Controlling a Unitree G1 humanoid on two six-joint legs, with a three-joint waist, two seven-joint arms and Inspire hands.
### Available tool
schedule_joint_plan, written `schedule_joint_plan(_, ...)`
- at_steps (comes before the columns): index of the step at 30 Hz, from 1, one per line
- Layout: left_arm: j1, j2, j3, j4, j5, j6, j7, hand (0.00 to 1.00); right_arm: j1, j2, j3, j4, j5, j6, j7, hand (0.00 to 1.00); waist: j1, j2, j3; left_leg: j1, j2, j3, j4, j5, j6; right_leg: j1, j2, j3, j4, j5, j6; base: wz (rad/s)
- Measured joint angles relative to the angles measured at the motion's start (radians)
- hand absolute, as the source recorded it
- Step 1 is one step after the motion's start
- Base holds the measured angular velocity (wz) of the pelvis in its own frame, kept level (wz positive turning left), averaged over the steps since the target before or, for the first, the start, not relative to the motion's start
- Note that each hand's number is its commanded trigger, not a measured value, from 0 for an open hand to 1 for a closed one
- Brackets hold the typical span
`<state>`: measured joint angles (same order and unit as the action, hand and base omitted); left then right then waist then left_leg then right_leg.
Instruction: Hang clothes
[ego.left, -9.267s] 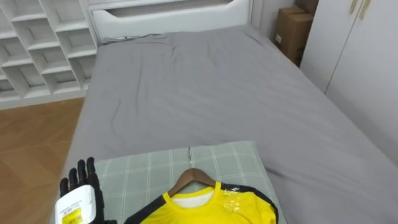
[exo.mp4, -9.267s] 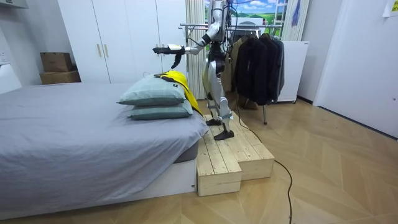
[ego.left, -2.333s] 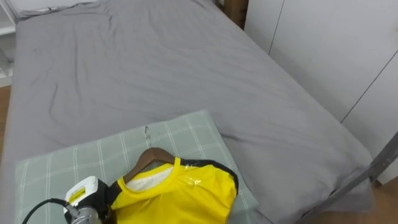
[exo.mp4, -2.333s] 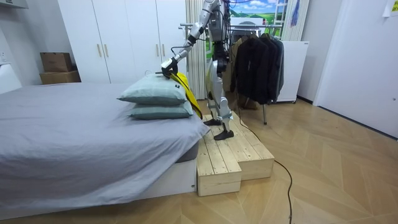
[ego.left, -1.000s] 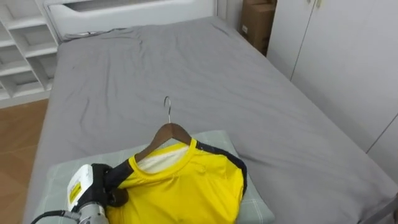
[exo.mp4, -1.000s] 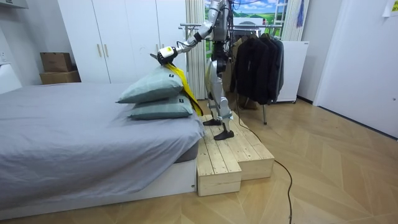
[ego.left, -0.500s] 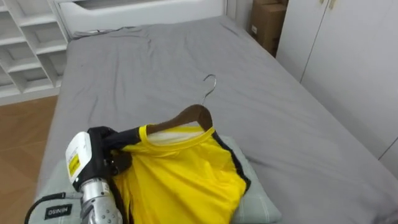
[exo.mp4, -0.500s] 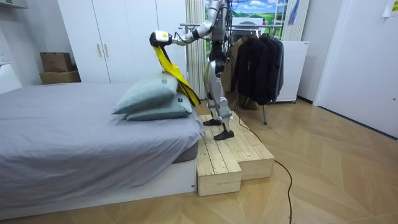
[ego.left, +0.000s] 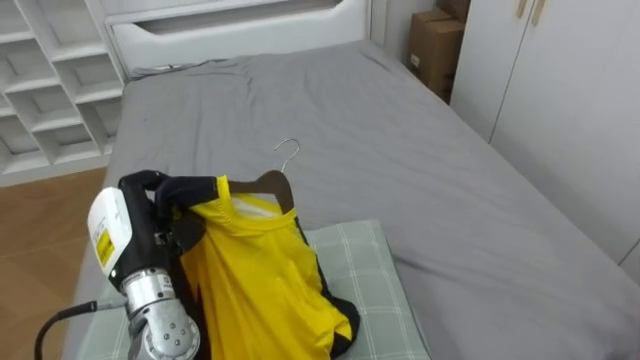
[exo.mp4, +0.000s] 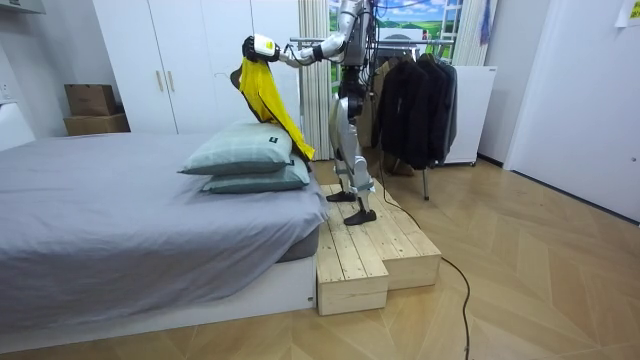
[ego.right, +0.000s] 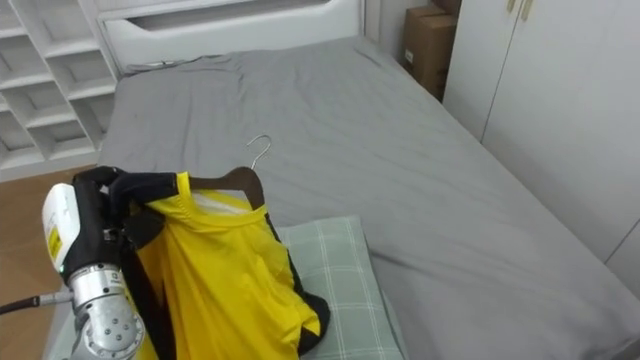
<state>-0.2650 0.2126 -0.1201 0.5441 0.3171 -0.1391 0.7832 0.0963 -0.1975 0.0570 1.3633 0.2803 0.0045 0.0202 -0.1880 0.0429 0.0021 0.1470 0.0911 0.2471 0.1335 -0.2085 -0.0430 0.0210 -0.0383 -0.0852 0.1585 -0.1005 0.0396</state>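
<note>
The left hand (ego.left: 158, 215) comes in at the near left, its dark fingers curled tight round one end of a wooden hanger (ego.left: 273, 184) and the shoulder of the yellow shirt (ego.left: 255, 285) that hangs on it; the shirt droops from the hand and hides the left part of the checked pillow (ego.left: 360, 270) beneath; whether its hem touches the pillow I cannot tell; the hanger's metal hook points away over the grey bed (ego.left: 400, 150); at the far end stands a white headboard (ego.left: 230, 25), with white shelves (ego.left: 40, 70) far left and a cardboard box (ego.left: 435, 50) far right beside white wardrobe doors (ego.left: 560, 100); the robot stands on a wooden platform (exo.mp4: 370, 250) by the bed, a rail of dark clothes (exo.mp4: 410, 95) behind it.
</note>
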Motion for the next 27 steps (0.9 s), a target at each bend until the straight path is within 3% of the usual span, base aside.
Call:
schedule_joint_plan(17,0.000,0.001,0.000,-0.082,0.008,0.000,0.000,1.00,-0.007,0.003,-0.001,0.015,-0.013,0.001,0.004,0.00,0.001,-0.008,0.0014,0.000,0.000,-0.001,-0.003,0.000,0.000,-0.003,0.000,-0.004,-0.006,0.000,0.000,0.00)
schedule_joint_plan(22,0.000,0.001,-0.001,-0.132,0.085,-0.003,0.003,1.00,-0.016,0.003,0.000,0.014,-0.013,0.002,-0.007,0.00,0.002,-0.009,0.0022,-0.003,0.000,-0.002,-0.004,0.000,0.000,-0.001,0.000,-0.004,-0.005,-0.001,0.000,0.00)
schedule_joint_plan(27,0.001,0.016,-0.007,-0.154,0.166,-0.002,0.002,1.00,-0.043,0.001,-0.001,-0.008,-0.005,0.002,-0.004,0.00,0.004,-0.021,0.0084,-0.004,0.000,-0.001,-0.003,0.000,0.000,-0.004,0.000,-0.002,-0.005,-0.001,0.000,0.00)
